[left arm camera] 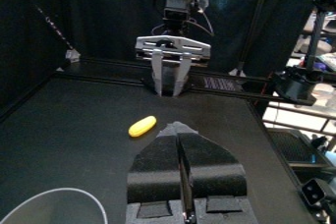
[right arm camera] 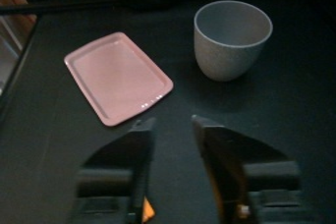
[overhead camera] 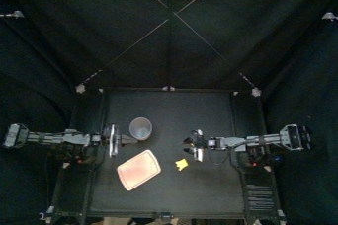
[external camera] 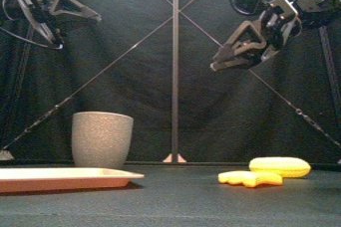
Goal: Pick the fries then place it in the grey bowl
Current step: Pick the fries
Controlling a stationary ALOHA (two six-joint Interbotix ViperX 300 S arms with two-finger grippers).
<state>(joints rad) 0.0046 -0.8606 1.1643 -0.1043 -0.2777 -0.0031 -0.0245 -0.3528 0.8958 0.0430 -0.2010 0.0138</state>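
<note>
The yellow fries [external camera: 250, 178] lie on the black table a little right of the middle, close to the front, seen in the top view as a yellow patch [overhead camera: 183, 163]. The tall grey speckled cup [external camera: 103, 138] stands upright, left of centre [overhead camera: 141, 127]. My right gripper [right arm camera: 170, 123] hangs open high above the fries [external camera: 229, 64], nothing between its jaws; a sliver of orange shows under it at the right wrist view's edge. My left gripper [left arm camera: 180, 136] is shut and empty, raised beside the cup [overhead camera: 117, 141]. It hides the fries in its own view.
A flat pink tray [external camera: 60, 178] lies at the front left, below the cup [overhead camera: 138, 173]. A yellow oval toy [external camera: 280, 166] rests just behind and right of the fries, also visible in the left wrist view [left arm camera: 141, 126].
</note>
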